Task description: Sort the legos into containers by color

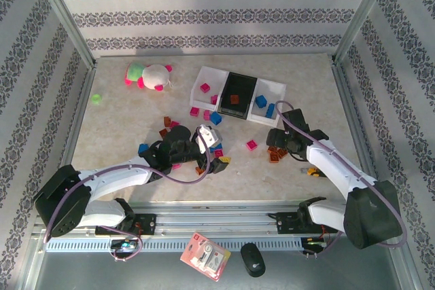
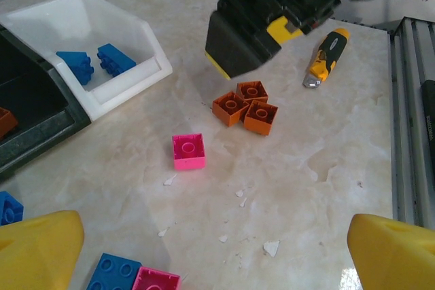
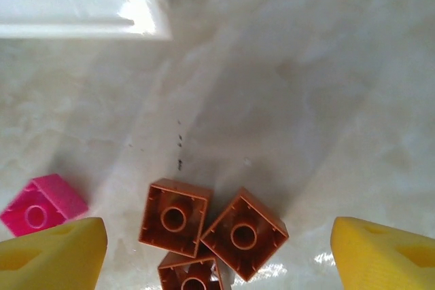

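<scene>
Three orange-brown legos (image 3: 204, 225) lie upside down in a tight cluster on the table (image 1: 276, 155) (image 2: 246, 105). My right gripper (image 3: 219, 255) (image 1: 279, 142) hangs open just above them, with its yellow fingers either side and apart from the bricks. A pink lego (image 2: 188, 151) (image 3: 41, 210) lies to their left. Open too is my left gripper (image 2: 216, 257) (image 1: 219, 155), which holds nothing; blue (image 2: 121, 273) and pink legos (image 2: 155, 280) lie by its left finger. The containers stand in a row: a white tray (image 1: 211, 70), a black tray (image 1: 241, 85), and a white tray (image 2: 88, 18) holding two blue legos (image 2: 98, 64).
More legos (image 1: 215, 118) are scattered at table centre, between the trays and my left arm. A pink-white plush toy (image 1: 149, 75) and a green piece (image 1: 96, 98) lie at the back left. An orange-handled tool (image 2: 326, 56) lies right of the orange cluster. Metal frame posts border the table.
</scene>
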Available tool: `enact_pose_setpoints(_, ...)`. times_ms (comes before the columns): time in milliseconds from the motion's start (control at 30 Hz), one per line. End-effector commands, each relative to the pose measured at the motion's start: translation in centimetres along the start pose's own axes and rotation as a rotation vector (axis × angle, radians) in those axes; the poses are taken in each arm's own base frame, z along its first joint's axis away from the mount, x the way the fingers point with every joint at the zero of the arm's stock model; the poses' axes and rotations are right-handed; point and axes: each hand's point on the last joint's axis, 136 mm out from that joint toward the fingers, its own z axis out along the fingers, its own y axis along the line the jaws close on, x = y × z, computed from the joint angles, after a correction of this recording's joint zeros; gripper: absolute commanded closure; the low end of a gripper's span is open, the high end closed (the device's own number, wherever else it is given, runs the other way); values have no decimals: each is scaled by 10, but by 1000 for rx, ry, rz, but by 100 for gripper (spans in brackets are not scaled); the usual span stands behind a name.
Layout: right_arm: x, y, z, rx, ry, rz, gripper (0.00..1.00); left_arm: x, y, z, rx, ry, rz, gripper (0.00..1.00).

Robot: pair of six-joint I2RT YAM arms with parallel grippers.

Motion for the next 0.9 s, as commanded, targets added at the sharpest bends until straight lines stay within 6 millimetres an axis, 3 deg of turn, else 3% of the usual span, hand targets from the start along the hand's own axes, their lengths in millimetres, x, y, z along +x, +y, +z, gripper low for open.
enact_pose_setpoints(0,6,-10,10,16,12,145,18,-18,-8,1,31,-66,11,1)
enact_pose_setpoints(233,-2,-25,30,-68,5,359,23,-17,-8,-5,23,-63,17,1)
enact_pose_setpoints(467,9,-32,49,-12,118,389,34,-18,-8,-6,17,-68,17,1)
enact_pose_setpoints(567,16,-33,50,9,149,402,40,-19,-7,-6,16,-71,17,1)
enact_pose_setpoints(867,29,-21,42,-28,169,412,40,-18,-7,-6,16,-67,32,1)
